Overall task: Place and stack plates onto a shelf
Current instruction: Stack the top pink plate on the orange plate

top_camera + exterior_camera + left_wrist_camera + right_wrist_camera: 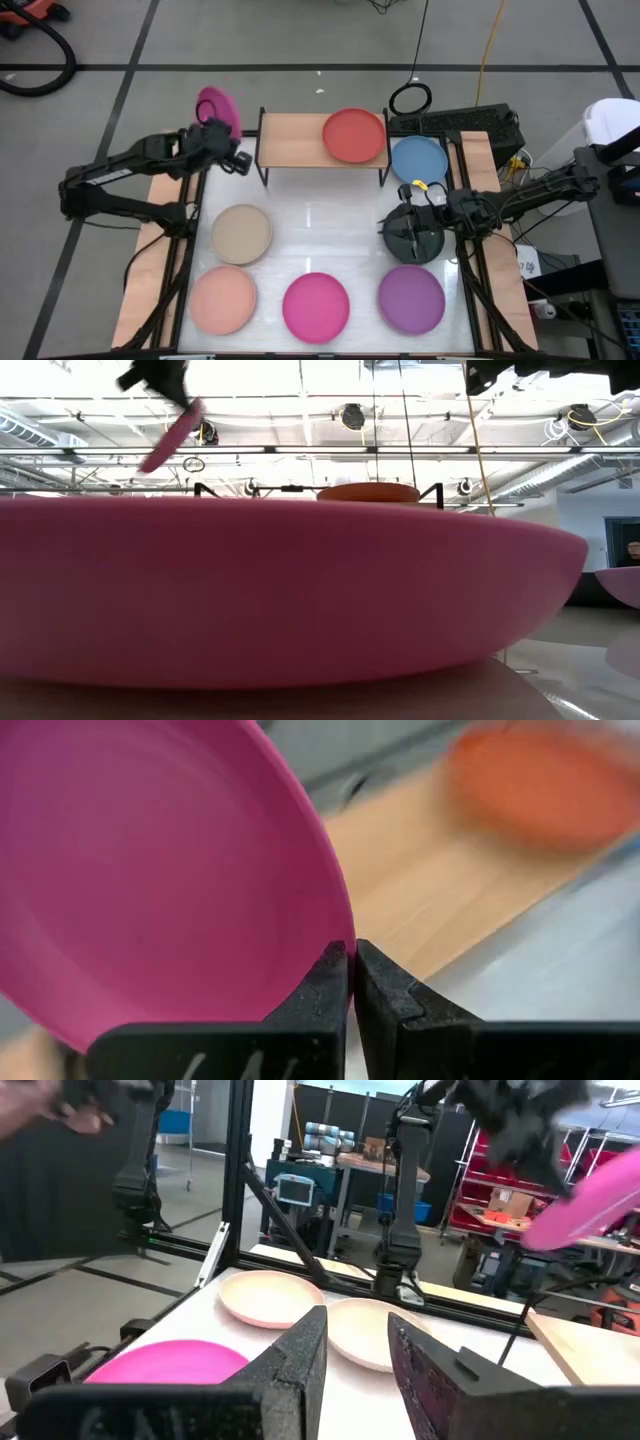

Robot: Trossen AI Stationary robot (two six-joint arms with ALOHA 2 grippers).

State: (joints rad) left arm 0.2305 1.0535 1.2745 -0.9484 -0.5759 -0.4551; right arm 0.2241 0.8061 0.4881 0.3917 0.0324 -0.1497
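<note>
Pinching a tilted magenta plate (217, 108) by its rim at five o'clock, the left gripper (222, 135) risks slippage short of the shelf (290, 141); the right gripper (413, 232), seemingly unclenched, waits.

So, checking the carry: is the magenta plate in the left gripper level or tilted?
Tilted. The magenta plate hangs slanted, pinched by its rim in the left gripper, beside the shelf.
</note>
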